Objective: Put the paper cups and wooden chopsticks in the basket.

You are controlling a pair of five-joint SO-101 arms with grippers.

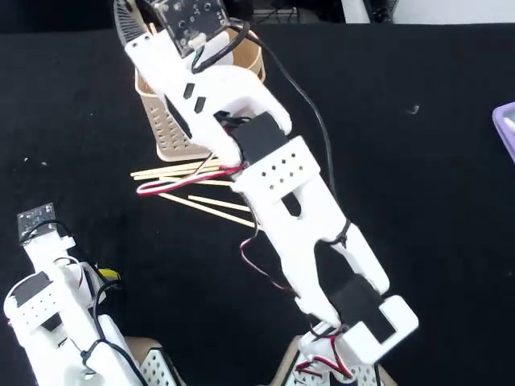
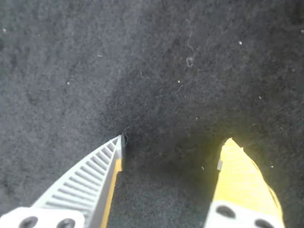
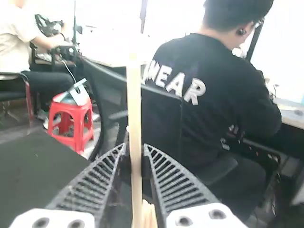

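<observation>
Right gripper [image 3: 134, 147] is closed narrow on one pale wooden chopstick [image 3: 134, 95]; the stick stands upright between the dark ribbed jaws, pinched near its lower part with most of its length above the grip

Handling, my read: very light, stiff, thin, smooth wood. It won't crush but will pivot or slide in a pinch that low, so grip nearer mid-length and release gently or it may bounce off a rim

Tan perforated basket [image 1: 165, 133] sits at 11 o'clock on the black cloth table [image 1: 402, 241]. White right arm [image 1: 282, 177] reaches over it from 6 o'clock, wrist above the basket's 12 o'clock side

Loose wooden chopsticks [image 1: 211, 205] lie fanned flat on the cloth just at 6 o'clock of the basket, some ends touching or very near its wall. Flat on cloth is hard to get under, so take a free end at the 5 o'clock side

In the way: red-and-white cable [image 1: 173, 185] draped across the fan, and the arm's own links shadowing it

Left gripper [image 2: 171, 156] has its jaws spread wide, nothing between them, resting on bare cloth at 7 o'clock, well apart from the sticks

Purple object [image 1: 507, 129] at the 3 o'clock edge, can't tell what it is
</observation>
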